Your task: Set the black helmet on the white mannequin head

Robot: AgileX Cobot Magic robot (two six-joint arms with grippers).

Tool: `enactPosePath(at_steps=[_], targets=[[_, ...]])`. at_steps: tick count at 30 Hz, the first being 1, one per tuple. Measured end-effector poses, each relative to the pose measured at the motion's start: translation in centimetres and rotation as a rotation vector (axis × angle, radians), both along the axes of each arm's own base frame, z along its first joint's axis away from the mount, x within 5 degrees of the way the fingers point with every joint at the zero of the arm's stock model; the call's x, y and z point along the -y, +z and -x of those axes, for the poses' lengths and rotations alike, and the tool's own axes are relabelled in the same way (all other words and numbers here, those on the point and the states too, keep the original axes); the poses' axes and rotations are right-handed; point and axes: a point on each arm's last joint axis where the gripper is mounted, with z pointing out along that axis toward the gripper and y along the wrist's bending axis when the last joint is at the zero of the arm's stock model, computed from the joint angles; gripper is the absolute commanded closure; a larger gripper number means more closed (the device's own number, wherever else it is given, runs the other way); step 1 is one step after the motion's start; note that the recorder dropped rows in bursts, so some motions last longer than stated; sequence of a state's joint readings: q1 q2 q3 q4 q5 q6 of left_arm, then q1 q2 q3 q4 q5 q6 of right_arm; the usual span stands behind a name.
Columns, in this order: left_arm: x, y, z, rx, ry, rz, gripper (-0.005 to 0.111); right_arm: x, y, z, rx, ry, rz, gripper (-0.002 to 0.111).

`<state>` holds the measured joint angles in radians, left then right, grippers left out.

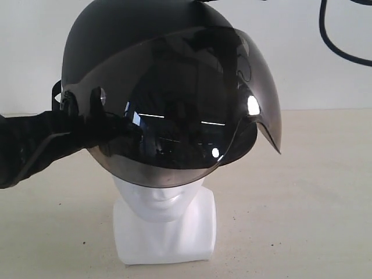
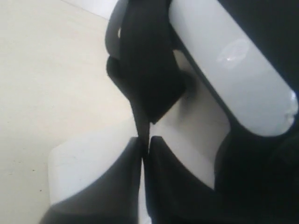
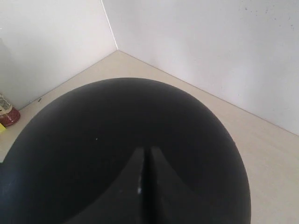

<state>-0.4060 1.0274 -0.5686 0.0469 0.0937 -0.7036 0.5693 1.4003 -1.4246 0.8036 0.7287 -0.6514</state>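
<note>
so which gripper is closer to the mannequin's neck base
Left. The left gripper pinches the strap of the black helmet, low at its side, close above the neck base. The right gripper sits shut at the helmet's crown, well above it.

One black helmet (image 1: 133,35) with one tinted visor (image 1: 192,122), one white mannequin head (image 1: 165,226), two grippers (left gripper (image 2: 145,148), right gripper (image 3: 145,161)), one beige table (image 1: 319,203), and one black cable (image 1: 321,23) at two o'clock from the helmet.
</note>
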Motion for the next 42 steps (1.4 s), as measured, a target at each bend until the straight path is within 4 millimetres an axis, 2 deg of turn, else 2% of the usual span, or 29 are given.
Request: enactPosePath(at_steps=[6, 17, 23, 28, 36, 42], targets=[[-0.5, 0.0, -0.3, 0.014, 0.018, -0.016, 0.102, 0.0, 0.0, 0.1, -0.004, 0.005, 0.003, 0.108], [-0.1, -1.0, -1.7, 0.032, 0.01, -0.035, 0.102, 0.1, 0.1, 0.3, -0.012, 0.016, 0.013, 0.108], [-1.5, -1.0, -2.5, 0.061, 0.068, -0.048, 0.102, 0.2, 0.0, 0.4, -0.028, 0.014, 0.031, 0.108], [-1.7, -0.9, -2.7, 0.077, 0.07, -0.054, 0.102, 0.2, 0.0, 0.4, -0.034, 0.006, 0.034, 0.108], [-1.5, -0.3, -3.9, 0.075, 0.062, -0.094, 0.102, 1.5, -0.5, -1.1, 0.059, -0.145, 0.151, 0.108], [-1.5, 0.2, -4.7, 0.083, 0.08, -0.071, 0.102, 2.4, -1.6, -1.6, 0.039, -0.222, 0.256, 0.108]])
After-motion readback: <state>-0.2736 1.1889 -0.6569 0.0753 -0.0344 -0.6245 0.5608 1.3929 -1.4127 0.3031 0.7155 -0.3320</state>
